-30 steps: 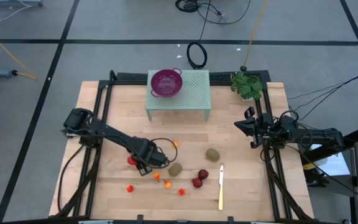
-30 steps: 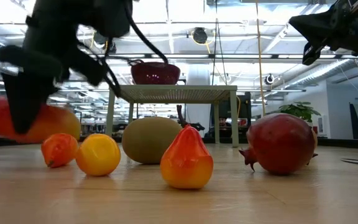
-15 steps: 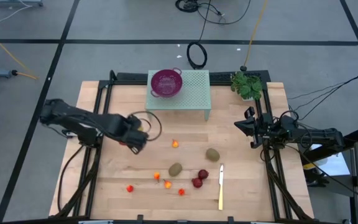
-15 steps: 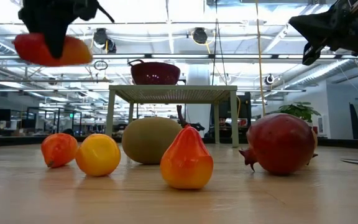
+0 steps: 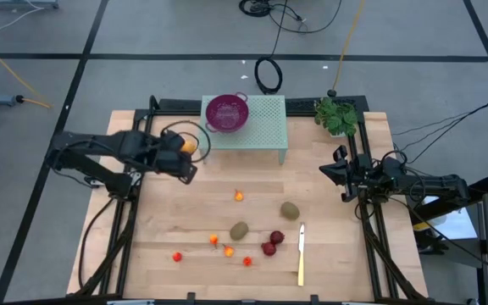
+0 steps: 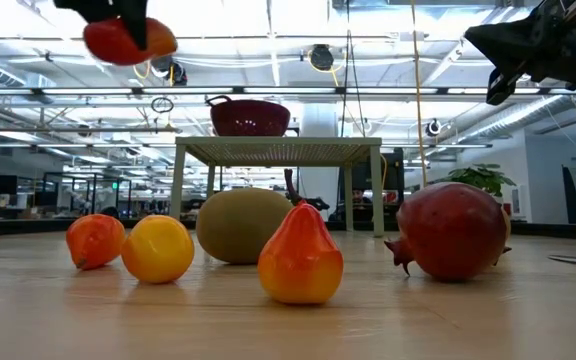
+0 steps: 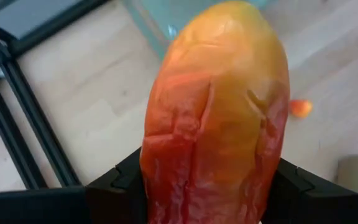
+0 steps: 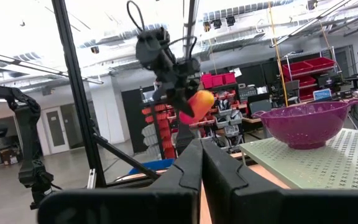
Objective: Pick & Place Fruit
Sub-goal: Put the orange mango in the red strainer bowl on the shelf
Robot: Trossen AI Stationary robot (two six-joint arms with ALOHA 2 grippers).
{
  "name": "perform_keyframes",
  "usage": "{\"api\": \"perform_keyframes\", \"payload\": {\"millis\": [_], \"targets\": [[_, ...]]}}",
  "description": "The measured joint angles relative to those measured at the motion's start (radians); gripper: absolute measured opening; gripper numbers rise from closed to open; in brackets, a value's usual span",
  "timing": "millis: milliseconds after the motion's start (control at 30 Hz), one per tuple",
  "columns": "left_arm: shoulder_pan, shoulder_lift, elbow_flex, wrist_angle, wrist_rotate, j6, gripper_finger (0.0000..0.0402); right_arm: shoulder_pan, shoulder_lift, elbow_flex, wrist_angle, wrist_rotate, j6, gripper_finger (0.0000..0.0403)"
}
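Left gripper [image 5: 185,151] is clamped around the long red-orange mango-like fruit [image 7: 219,118], carried high over the table's 10 o'clock area, just short of the purple wire bowl [image 5: 226,112] on the pale green perforated stand [image 5: 265,127], probably for a clean drop in. Right gripper [image 5: 339,174] sits closed at 3 o'clock, waiting.

Purple wire bowl [image 5: 226,113] sits on green perforated stand [image 5: 265,127].

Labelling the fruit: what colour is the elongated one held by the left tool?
Red blending into orange-yellow, seen best in the left wrist view: elongated fruit.
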Motion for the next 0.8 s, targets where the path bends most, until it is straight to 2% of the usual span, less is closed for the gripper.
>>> {"api": "perform_keyframes", "payload": {"millis": [233, 333, 600, 800], "targets": [[0.065, 0.001, 0.047, 0.169, -0.022, 0.139, 0.0203, 0.0, 0.0, 0.0, 0.0, 0.0, 0.0, 0.0], [0.091, 0.0, 0.053, 0.261, 0.004, 0.223, 0.0203, 0.0, 0.0, 0.0, 0.0, 0.0, 0.0, 0.0], [0.179, 0.001, 0.053, 0.546, 0.191, 0.427, 0.0203, 0.0, 0.0, 0.0, 0.0, 0.0, 0.0, 0.0], [0.233, 0.001, 0.053, 0.829, 0.421, 0.622, 0.0203, 0.0, 0.0, 0.0, 0.0, 0.0, 0.0, 0.0]]}}
